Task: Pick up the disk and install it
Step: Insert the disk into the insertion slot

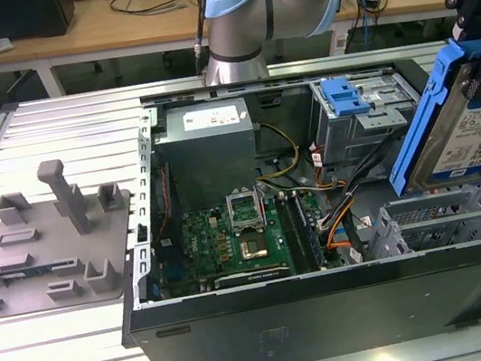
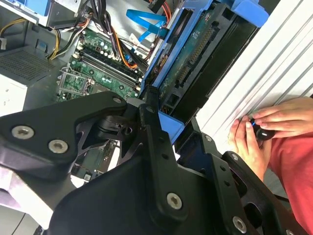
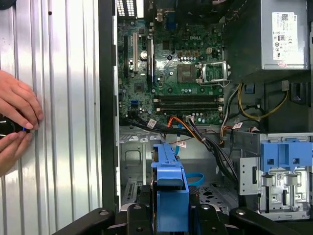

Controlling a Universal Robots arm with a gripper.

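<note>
The disk (image 1: 474,121), a silver drive with a white-and-blue label in a bright blue carrier, hangs tilted above the front right corner of the open computer case (image 1: 332,299). My gripper (image 1: 478,46) comes in from the exterior view's upper right and is shut on the disk's top edge. In the second wrist view the disk (image 2: 195,63) shows its underside beyond the black fingers (image 2: 151,117). The first wrist view has the disk (image 3: 168,196) edge-on between the black gripper links, over the grey drive bay (image 3: 134,156) inside the case.
A grey drive cage (image 1: 448,216) sits below the disk. A blue latch on a metal cage (image 1: 347,99) stands behind it, among cables and the motherboard (image 1: 231,237). A person's hands (image 3: 14,117) rest on the ribbed table beside the case. A grey fixture plate (image 1: 48,238) lies on the exterior view's left.
</note>
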